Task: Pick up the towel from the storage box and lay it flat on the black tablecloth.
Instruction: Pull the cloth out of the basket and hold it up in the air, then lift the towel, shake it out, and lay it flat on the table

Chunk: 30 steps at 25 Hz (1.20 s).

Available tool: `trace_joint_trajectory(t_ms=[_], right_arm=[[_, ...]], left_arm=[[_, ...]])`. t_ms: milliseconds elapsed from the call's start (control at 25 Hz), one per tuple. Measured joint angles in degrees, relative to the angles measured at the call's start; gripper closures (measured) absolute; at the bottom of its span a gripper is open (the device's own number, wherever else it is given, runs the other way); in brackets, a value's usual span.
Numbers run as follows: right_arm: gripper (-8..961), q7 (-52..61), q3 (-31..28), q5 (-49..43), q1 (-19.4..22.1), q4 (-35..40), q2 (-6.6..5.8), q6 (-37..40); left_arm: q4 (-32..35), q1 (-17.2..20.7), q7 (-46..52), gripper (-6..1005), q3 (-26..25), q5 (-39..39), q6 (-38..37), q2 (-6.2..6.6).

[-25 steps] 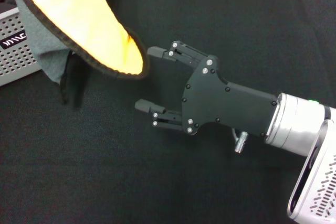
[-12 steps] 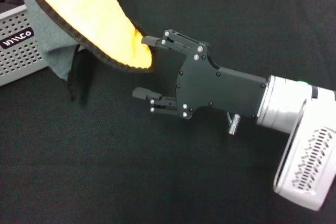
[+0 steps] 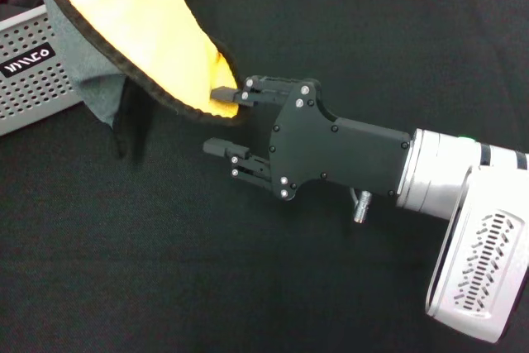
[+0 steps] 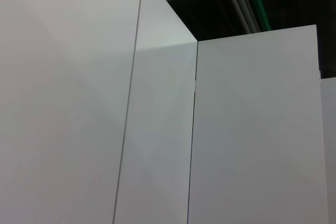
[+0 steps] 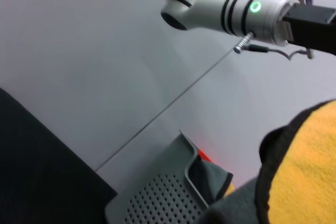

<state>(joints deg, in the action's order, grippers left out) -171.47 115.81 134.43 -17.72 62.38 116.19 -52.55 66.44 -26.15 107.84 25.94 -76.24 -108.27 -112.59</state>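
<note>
Currently the right end effector (image 3: 221, 120) sits with its 2 fingers parted, the upper finger at the black-bound lower corner of the towel (image 3: 140, 31) and the lower finger below it, not yet closed on fabric. The towel hangs above the black tablecloth (image 3: 355, 39), just beside the storage box (image 3: 33, 80); the left end effector is out of view. Risk: closing on the hem alone may let the corner slip, leaving the towel folded.

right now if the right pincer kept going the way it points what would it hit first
The towel. The right pincer points toward the robot's left, open, with the hanging yellow corner already at its upper fingertip. Beyond that lies the box, though depth is hard to judge from the head view.
</note>
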Motion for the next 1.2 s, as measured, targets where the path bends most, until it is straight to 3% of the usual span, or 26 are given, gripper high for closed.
trace_joint_trajectory(t_ms=[400, 960, 1200], right_arm=[[656, 0.0, 0.3, 0.0, 0.0, 0.4, -0.01, 0.0], [939, 0.1, -0.6, 1.3, 0.8, -0.6, -0.01, -5.4], [946, 0.1, -1.0, 3.5, 2.2, -0.7, 0.0, -8.6]], left_arm=[[0.0, 0.4, 0.0, 980, 0.1, 0.0, -0.2, -0.16], [-0.1, 1.1, -0.1, 980, 0.8, -0.1, -0.2, -0.37], [-2.7, 1.9, -1.2, 978, 0.7, -0.1, -0.1, -0.58]])
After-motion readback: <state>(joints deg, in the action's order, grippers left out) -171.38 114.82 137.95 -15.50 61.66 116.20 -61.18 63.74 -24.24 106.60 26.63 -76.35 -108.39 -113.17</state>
